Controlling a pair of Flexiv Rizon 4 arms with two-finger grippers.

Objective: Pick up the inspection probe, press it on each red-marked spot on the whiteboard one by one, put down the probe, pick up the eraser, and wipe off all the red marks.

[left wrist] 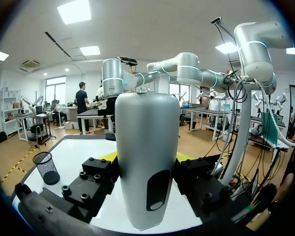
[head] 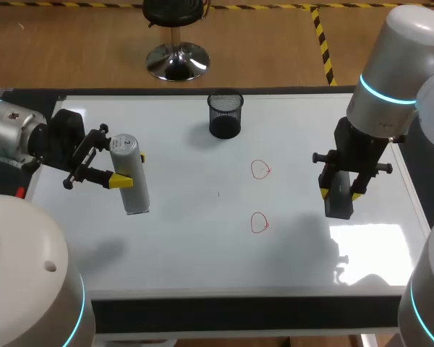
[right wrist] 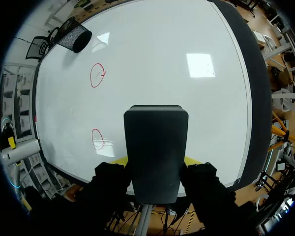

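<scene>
Left hand [head: 130, 168] clenched on the probe [head: 134, 191] at the counter's left edge; right hand [head: 340, 193] grasps the eraser [head: 339, 205]: best seat it flat, then sweep both red marks [head: 260, 169]

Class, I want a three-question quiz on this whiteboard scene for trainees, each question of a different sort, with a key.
1. True or false: the left gripper is shut on the grey probe.
2. How many red circles are drawn on the whiteboard?
3. What does the right gripper hold? A a marker; B the dark eraser; C nothing.
Key: 1 true; 2 two; 3 B.
</scene>
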